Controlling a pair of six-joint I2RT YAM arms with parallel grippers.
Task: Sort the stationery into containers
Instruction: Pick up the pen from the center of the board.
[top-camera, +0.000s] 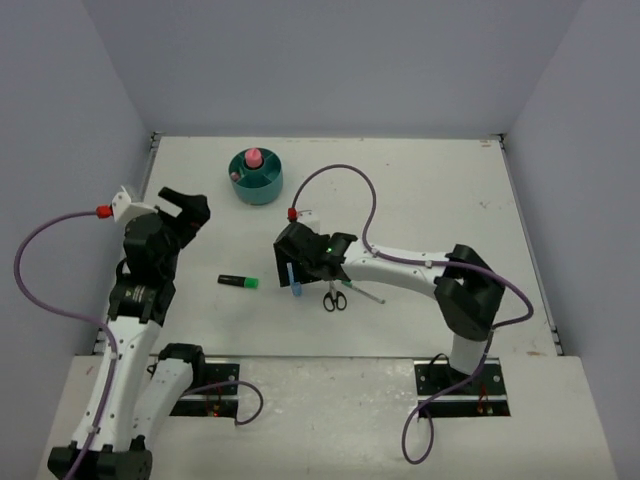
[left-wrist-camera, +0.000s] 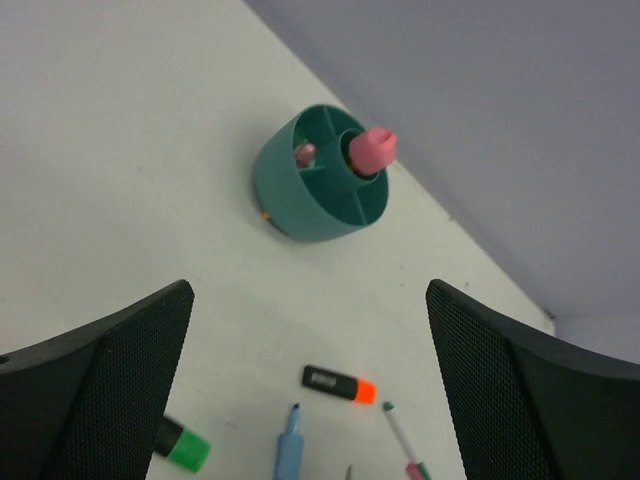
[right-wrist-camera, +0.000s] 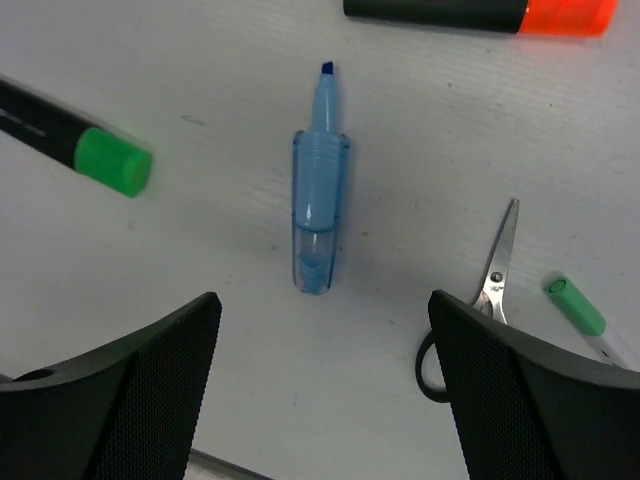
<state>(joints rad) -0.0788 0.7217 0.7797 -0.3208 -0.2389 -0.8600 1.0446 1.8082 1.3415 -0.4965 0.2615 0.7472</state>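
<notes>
The teal organiser (top-camera: 256, 182) stands at the back left of the table with a pink tube (top-camera: 254, 158) upright in its centre well. In the left wrist view the organiser (left-wrist-camera: 310, 205) also holds a small pink item (left-wrist-camera: 305, 153) in a side compartment. My left gripper (top-camera: 188, 212) is open and empty, well short of the organiser. My right gripper (top-camera: 298, 258) is open and empty above the blue marker (right-wrist-camera: 320, 200). Around it lie a green-capped highlighter (right-wrist-camera: 90, 145), an orange-capped highlighter (right-wrist-camera: 480, 12), the scissors (right-wrist-camera: 492, 285) and a thin white pen (right-wrist-camera: 577, 306).
In the top view the green-capped highlighter (top-camera: 238, 281) lies between the two arms. The scissors (top-camera: 335, 298) and white pen (top-camera: 366, 294) lie by the right forearm. Walls close the table at the back and both sides.
</notes>
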